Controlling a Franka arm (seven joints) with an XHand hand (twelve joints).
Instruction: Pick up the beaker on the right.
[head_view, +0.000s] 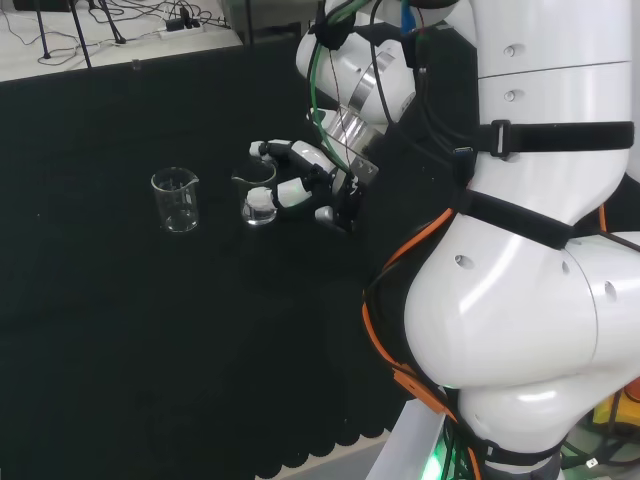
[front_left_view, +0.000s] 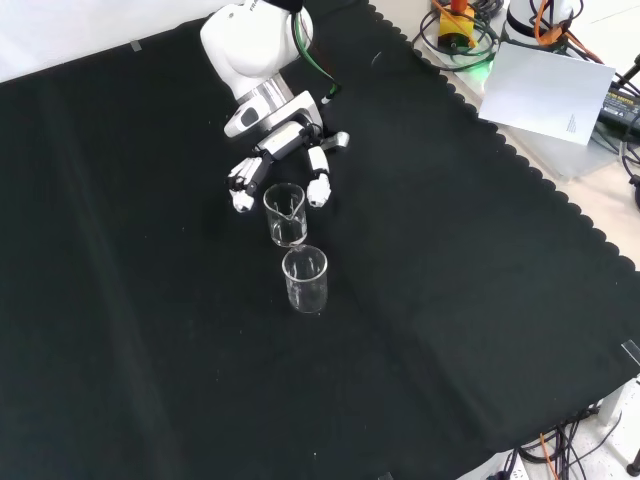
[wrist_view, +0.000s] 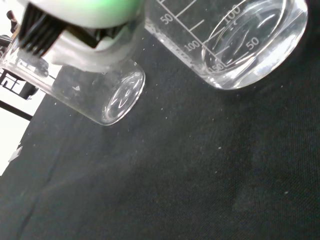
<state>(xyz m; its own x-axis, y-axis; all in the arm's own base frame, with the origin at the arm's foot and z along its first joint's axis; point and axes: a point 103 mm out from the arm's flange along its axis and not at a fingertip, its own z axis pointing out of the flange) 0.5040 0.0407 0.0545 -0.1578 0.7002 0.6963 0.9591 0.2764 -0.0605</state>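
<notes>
Two clear beakers (head_view: 175, 201) (head_view: 258, 198) with white graduation marks; fingers (head_view: 290, 190) around one

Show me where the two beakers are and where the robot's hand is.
Beaker by the hand (front_left_view: 285, 215), front view, on its glass wall below the spout.
Other beaker (front_left_view: 305, 279), front view, on the middle of its wall.
Hand (front_left_view: 281, 141), front view, on the palm above the fingers.
</notes>
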